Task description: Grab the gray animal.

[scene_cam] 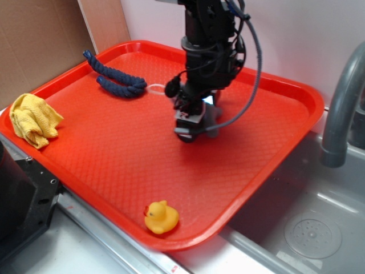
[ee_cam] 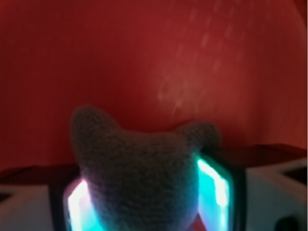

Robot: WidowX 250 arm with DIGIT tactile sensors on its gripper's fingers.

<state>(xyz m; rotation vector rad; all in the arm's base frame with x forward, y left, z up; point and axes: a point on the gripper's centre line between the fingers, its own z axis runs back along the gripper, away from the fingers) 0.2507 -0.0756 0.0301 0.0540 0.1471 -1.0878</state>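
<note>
The gray animal (scene_cam: pixel 214 121) lies on the red tray (scene_cam: pixel 114 148) near its middle, mostly hidden under my gripper (scene_cam: pixel 191 127). In the wrist view the gray plush (ee_cam: pixel 144 163) fills the space between my two glowing pads (ee_cam: pixel 214 185), with two rounded limbs sticking out past them. The pads press its sides, so my gripper (ee_cam: pixel 144 197) is shut on it, down at the tray. A thin white loop (scene_cam: pixel 157 88) lies on the tray to the left of the arm.
A dark blue rope (scene_cam: pixel 117 77) lies at the tray's back left. A yellow cloth (scene_cam: pixel 34 119) hangs over the left rim. A yellow rubber duck (scene_cam: pixel 161 217) stands near the front rim. A sink (scene_cam: pixel 308 228) and gray faucet (scene_cam: pixel 342 103) are at the right.
</note>
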